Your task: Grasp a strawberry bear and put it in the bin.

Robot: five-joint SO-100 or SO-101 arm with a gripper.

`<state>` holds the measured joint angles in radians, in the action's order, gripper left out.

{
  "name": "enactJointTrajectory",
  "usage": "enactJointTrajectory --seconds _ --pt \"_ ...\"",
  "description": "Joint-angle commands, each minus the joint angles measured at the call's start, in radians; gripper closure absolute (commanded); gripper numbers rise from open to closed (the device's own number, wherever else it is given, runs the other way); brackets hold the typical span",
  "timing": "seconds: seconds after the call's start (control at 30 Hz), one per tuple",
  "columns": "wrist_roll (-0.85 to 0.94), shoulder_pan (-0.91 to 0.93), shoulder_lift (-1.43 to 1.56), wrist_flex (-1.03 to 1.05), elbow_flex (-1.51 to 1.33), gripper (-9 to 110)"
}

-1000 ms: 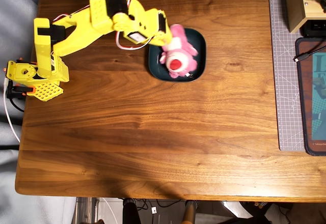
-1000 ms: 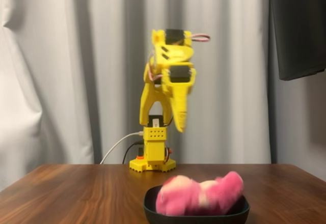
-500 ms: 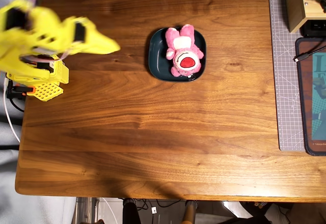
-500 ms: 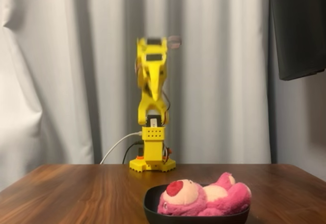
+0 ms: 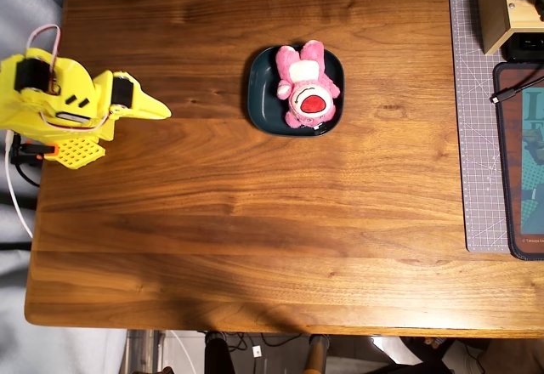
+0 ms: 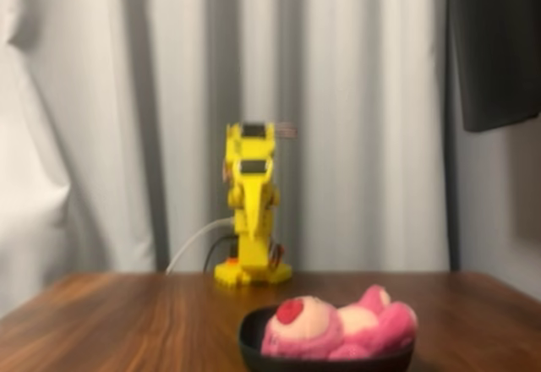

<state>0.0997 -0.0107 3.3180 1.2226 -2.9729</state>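
Note:
The pink strawberry bear (image 5: 303, 91) lies on its back inside the dark teal bin (image 5: 260, 102), red mouth up; the fixed view shows the strawberry bear (image 6: 338, 331) resting in the bin (image 6: 254, 342) at the front. My yellow gripper (image 5: 160, 111) is folded back over the arm's base at the table's left edge, far from the bin, its jaws together and holding nothing. In the fixed view the gripper (image 6: 253, 235) points down above the base, blurred.
A grey cutting mat (image 5: 474, 110) and a dark mouse pad (image 5: 520, 161) lie along the right edge, with a tan wooden box (image 5: 497, 4) at the top right. The arm's base (image 5: 64, 140) sits at the left edge. A curtain (image 6: 127, 118) hangs behind the table.
One second ago the gripper was over the bin beside the bear. It let go, the bear settled in the bin, and the arm swung back left and folded down over its base.

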Motion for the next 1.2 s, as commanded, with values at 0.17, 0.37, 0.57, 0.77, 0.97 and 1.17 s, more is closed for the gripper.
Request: enactJointTrajectory --seconds 0.17,0.37,0.57,0.77,0.97,1.17 --pt "0.002 -0.025 0.066 0.006 -0.092 101" --pt "-0.002 -0.038 0.066 0.035 -0.087 101" --pt "-0.002 -0.035 0.066 0.035 -0.087 101" --pt "-0.002 -0.034 0.066 0.035 -0.086 101" --pt "-0.002 -0.034 0.066 0.035 -0.086 101" --pt "-0.002 -0.034 0.066 0.035 -0.086 101"
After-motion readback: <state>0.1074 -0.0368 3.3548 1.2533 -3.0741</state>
